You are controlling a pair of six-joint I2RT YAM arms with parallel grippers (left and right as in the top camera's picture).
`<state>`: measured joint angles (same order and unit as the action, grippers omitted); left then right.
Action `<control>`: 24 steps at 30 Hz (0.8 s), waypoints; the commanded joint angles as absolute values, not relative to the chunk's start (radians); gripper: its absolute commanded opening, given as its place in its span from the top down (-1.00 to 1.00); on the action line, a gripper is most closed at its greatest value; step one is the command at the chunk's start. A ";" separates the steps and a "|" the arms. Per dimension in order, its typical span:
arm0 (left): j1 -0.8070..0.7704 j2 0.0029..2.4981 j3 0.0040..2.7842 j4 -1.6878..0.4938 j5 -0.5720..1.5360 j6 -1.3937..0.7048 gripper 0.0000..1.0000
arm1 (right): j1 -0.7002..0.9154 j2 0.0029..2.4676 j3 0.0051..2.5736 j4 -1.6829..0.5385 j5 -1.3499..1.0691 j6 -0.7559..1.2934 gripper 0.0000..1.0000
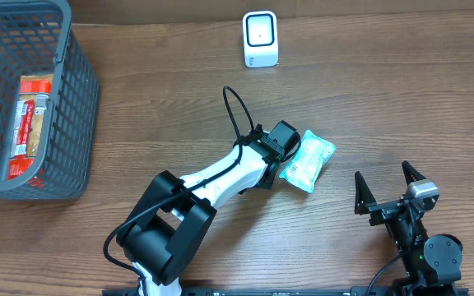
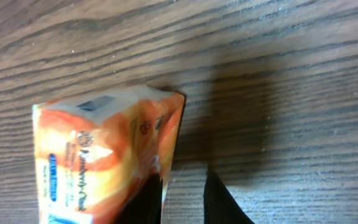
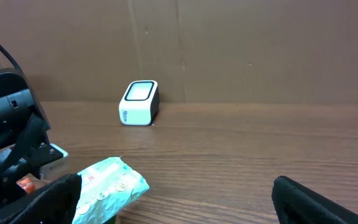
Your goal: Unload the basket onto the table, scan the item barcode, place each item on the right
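Basket (image 1: 74, 111), upper left. Scanner (image 1: 260, 39), top ctr. L gripper (image 2: 183, 200), ctr: jaws nearly together at packet (image 1: 311, 160) edge; grip can't be told. Packet lies right of ctr. R gripper (image 1: 383, 176), lower right: jaws wide, empty. Likely step: set-down. Next: open, move away from packet.

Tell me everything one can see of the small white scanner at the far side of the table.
The scanner is a small white box with rounded corners, and it looks like smooth plastic. Its slanted upper face holds a rounded square window with a dark rim. A small blue mark shows low on one side. It stands upright on the wooden table, near the far edge. Nothing touches it but the table; the packet lies well apart from it, nearer the robot.
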<state>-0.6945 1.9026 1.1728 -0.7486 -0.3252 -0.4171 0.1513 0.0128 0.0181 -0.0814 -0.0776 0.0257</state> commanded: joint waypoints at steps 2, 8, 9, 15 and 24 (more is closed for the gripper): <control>-0.707 1.915 1.278 -0.789 -0.313 -0.431 0.67 | 0.148 0.004 0.008 -0.077 -0.073 0.022 -1.00; -0.706 1.915 1.437 -0.905 -0.291 -0.430 0.63 | 0.148 0.004 0.008 -0.077 -0.073 0.022 -1.00; -0.706 1.915 1.463 -0.926 -0.291 -0.430 0.62 | 0.148 0.004 0.008 -0.077 -0.073 0.022 -1.00; -0.677 1.915 1.628 -1.068 -0.276 -0.425 0.23 | 0.148 0.004 0.008 -0.077 -0.073 0.022 -1.00; -0.564 1.915 1.671 -1.230 -0.086 -0.247 -1.00 | 0.148 0.004 0.008 -0.077 -0.073 0.022 -1.00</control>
